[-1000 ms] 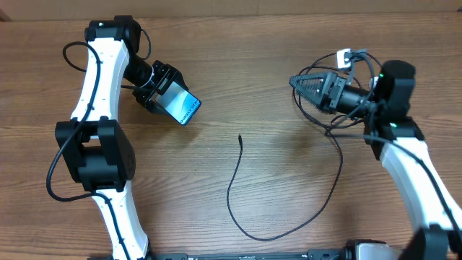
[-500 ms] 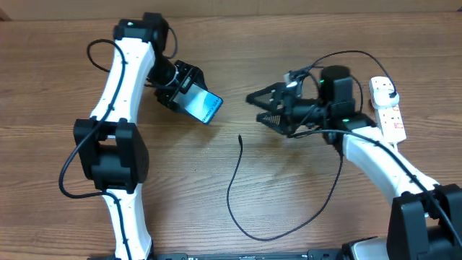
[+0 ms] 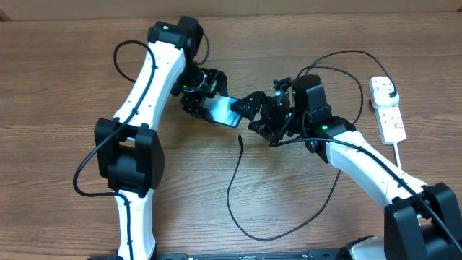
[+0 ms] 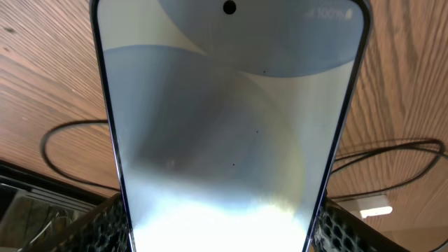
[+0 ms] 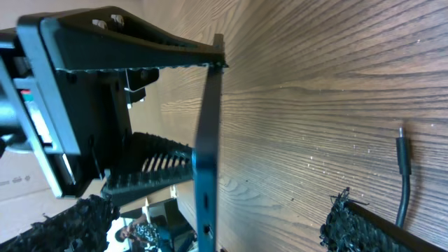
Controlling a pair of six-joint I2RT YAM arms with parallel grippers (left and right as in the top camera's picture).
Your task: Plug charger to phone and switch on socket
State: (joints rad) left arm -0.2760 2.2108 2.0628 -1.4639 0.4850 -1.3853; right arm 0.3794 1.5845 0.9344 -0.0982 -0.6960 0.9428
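Observation:
My left gripper [image 3: 206,97] is shut on the phone [image 3: 224,110] and holds it above the table, lit screen up. The screen fills the left wrist view [image 4: 231,126], with my fingers [image 4: 220,234] at its two sides. My right gripper [image 3: 245,117] is open, its fingers spread either side of the phone's free end. In the right wrist view the phone [image 5: 206,161] shows edge-on between my open fingers [image 5: 213,210]. The charger cable [image 3: 238,195] lies looped on the table, its tip [image 3: 240,137] below the phone, also in the right wrist view [image 5: 400,143]. The socket [image 3: 388,112] lies far right.
The black cable arcs over the right arm to a plug at the socket's far end [image 3: 381,85]. The socket's white cord [image 3: 401,155] runs toward the front. The left arm's base [image 3: 163,255] stands at the left.
The left arm has carried the phone right toward the table's middle. The right gripper has swung left, away from the socket, and now straddles the phone's end. The cable has not moved.

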